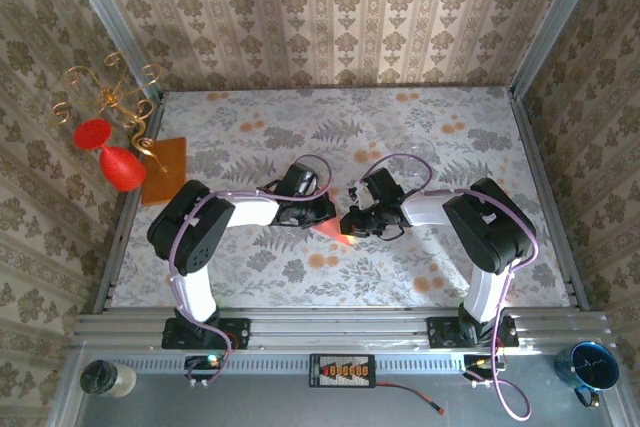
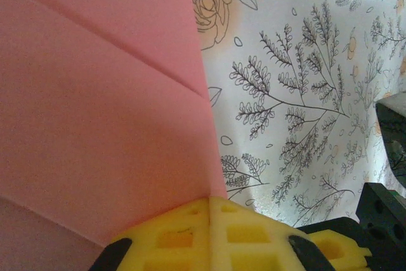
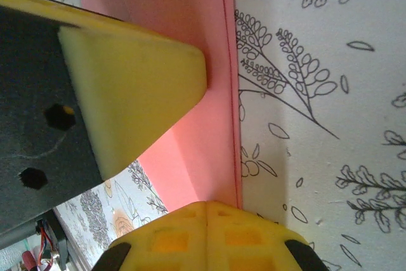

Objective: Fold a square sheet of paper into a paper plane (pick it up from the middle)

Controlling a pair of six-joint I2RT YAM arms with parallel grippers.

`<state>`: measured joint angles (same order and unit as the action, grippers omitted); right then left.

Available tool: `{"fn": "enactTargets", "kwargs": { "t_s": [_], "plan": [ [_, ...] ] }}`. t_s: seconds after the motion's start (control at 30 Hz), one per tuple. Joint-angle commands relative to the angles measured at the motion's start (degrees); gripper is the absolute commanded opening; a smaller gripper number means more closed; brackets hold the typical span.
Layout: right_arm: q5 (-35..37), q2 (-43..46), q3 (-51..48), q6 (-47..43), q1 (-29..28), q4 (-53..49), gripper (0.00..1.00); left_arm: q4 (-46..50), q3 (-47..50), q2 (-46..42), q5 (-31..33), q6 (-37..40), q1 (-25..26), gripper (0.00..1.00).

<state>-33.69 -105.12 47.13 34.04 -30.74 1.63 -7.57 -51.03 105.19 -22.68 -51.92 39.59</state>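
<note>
paper [image 1: 331, 231] lies partly folded at the middle of the counter [image 1: 420, 127], with creases running across its pink face. left jaws stand just left of the counter's middle and right jaws just right of it, tips nearly meeting over the paper. both jaws are closed. the paper's edge runs up to the seam of the left pads [image 2: 190, 236], and its folded edge runs up to the seam of the right pads [image 3: 203, 236]. it cannot be told whether either pair pinches the paper or only presses it down.

hazards, as judged:
- uneven pull. if both jaws have the paper caught and move apart toward opposite counter edges, expect a tear at a crease.
- slip. thin paper will likely skate on the counter if one pad drags, and the fold then lands off the centre line.
- crush. a closed tip pressed too hard may dent the paper or add a stray crease.
- spring-back. a lightly pressed fold may reopen once released.
</note>
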Motion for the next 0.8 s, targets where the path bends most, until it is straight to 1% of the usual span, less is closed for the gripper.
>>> {"fn": "enactTargets", "kwargs": {
  "t_s": [0.0,0.3,0.47,0.57,0.77],
  "plan": [
    [11.1,-8.17,-6.17,-0.01,-0.9,-12.88,0.03,0.8,-0.98,1.67,2.16,0.65,-1.5,0.05],
    [11.81,-8.27,-7.67,0.17,-0.9,-12.44,0.03,5.11,-2.26,1.84,4.13,6.63,-8.25,0.05],
    [11.9,-8.09,-7.92,0.35,-0.9,-12.45,0.03,6.46,-3.38,3.27,3.87,10.26,-13.11,0.05],
    [11.87,-7.79,-8.44,0.59,-0.9,-12.32,0.03,6.52,-3.22,3.66,3.62,11.85,-17.3,0.05],
    [11.72,-7.82,-8.71,0.35,-0.9,-12.36,0.03,8.37,-5.8,5.42,4.24,14.7,-21.32,0.05]
  ]
}}
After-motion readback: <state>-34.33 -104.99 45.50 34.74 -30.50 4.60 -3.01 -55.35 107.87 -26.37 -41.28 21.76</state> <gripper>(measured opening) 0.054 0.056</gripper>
